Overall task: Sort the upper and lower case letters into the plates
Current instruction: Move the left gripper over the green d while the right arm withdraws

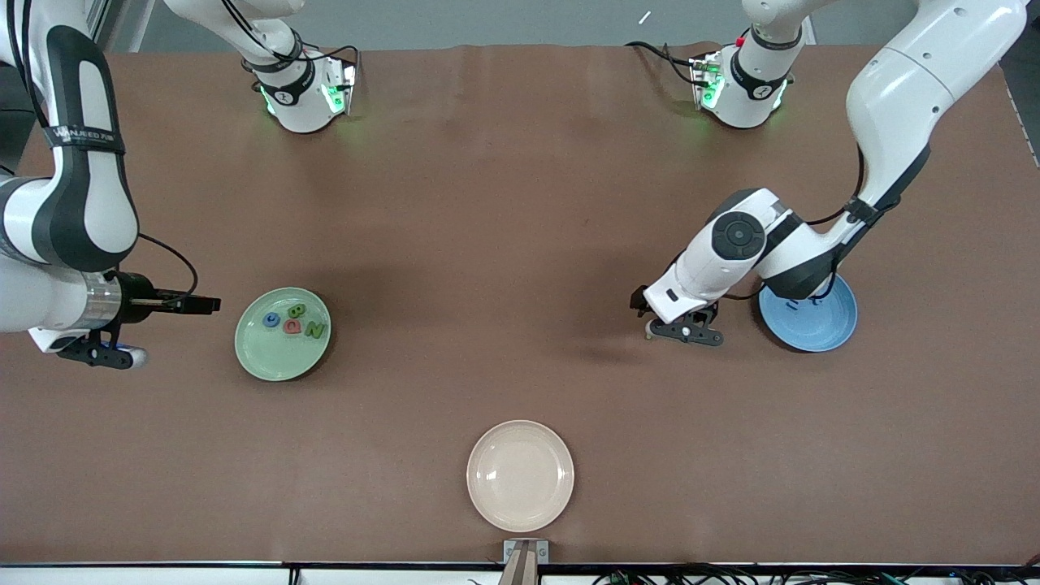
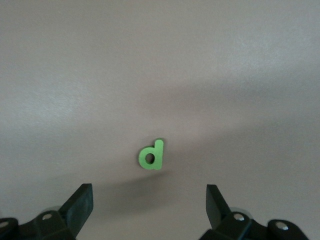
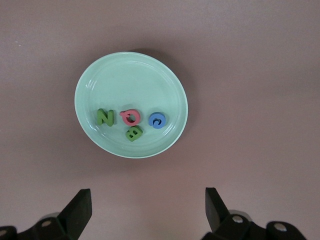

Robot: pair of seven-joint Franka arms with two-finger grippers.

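Claws both open: left claw (image 2: 150,210) over green p (image 2: 151,155).

Blue plate (image 1: 821,325) partly hidden under left arm; its contents unreadable. Green p (image 2: 151,155) unseen in front view.

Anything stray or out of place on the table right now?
One small green lowercase letter lies loose on the bare brown table, under the open left gripper, outside any plate. The pale green round plate holds four capitals. Nothing looks spilled or damaged.
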